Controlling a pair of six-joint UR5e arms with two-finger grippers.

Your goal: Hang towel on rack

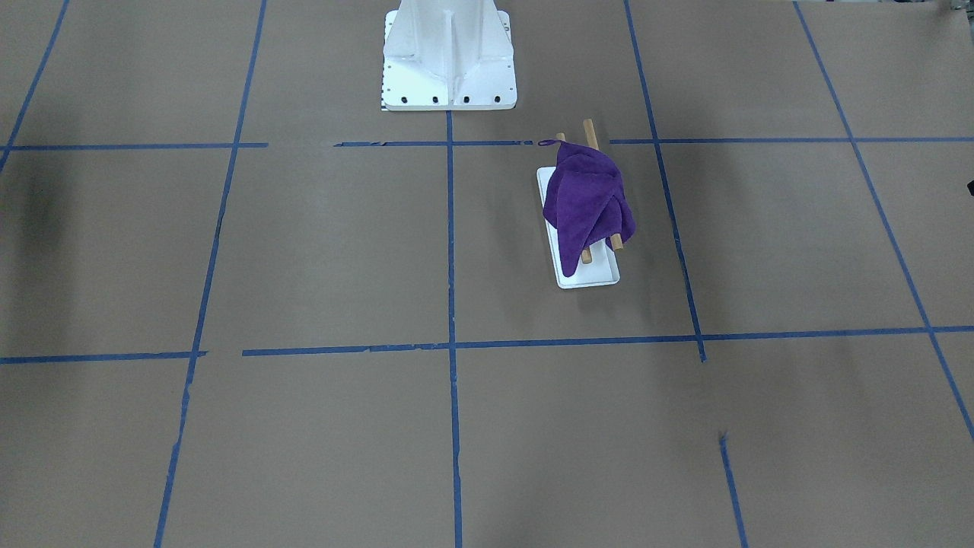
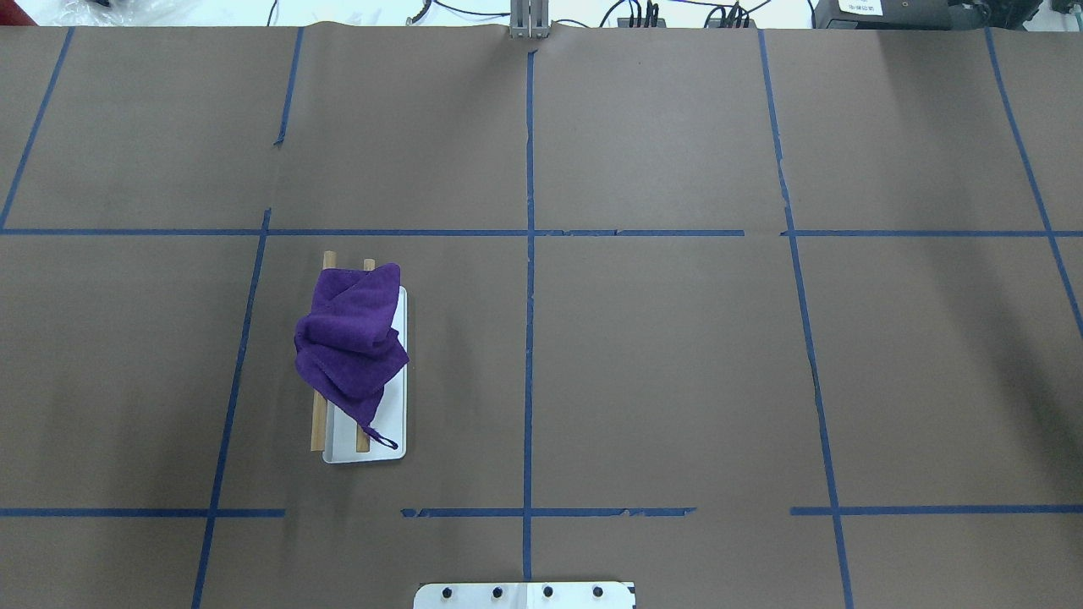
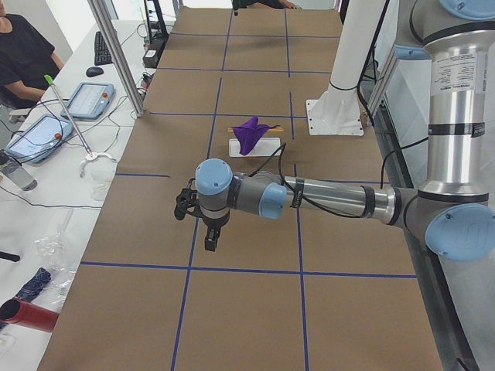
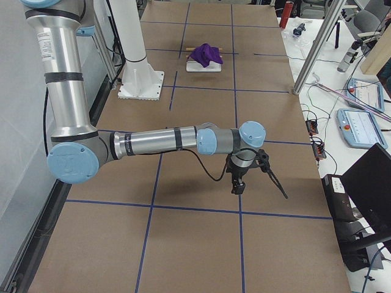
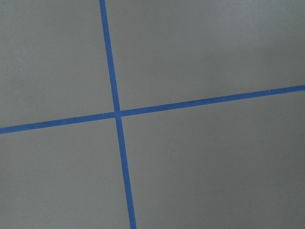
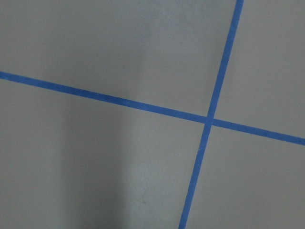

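Observation:
A purple towel [image 1: 586, 202] lies bunched over the two wooden dowels of the rack [image 1: 590, 278], whose white tray base sits on the brown table. The overhead view shows the towel [image 2: 351, 338] across both rods of the rack [image 2: 393, 440], its loop hanging at the near end. My left gripper [image 3: 209, 236] hangs over the table's left end, far from the rack. My right gripper [image 4: 237, 186] hangs over the right end. Both show only in the side views, so I cannot tell if they are open or shut. The wrist views show only paper and blue tape.
The white bolted pedestal [image 1: 449, 61] stands at the robot's side of the table, close to the rack. Blue tape lines [image 2: 529, 233] grid the brown paper. A person [image 3: 23, 54] and tablets [image 3: 85, 99] are at a side desk. A metal post [image 4: 314, 46] stands by the right edge.

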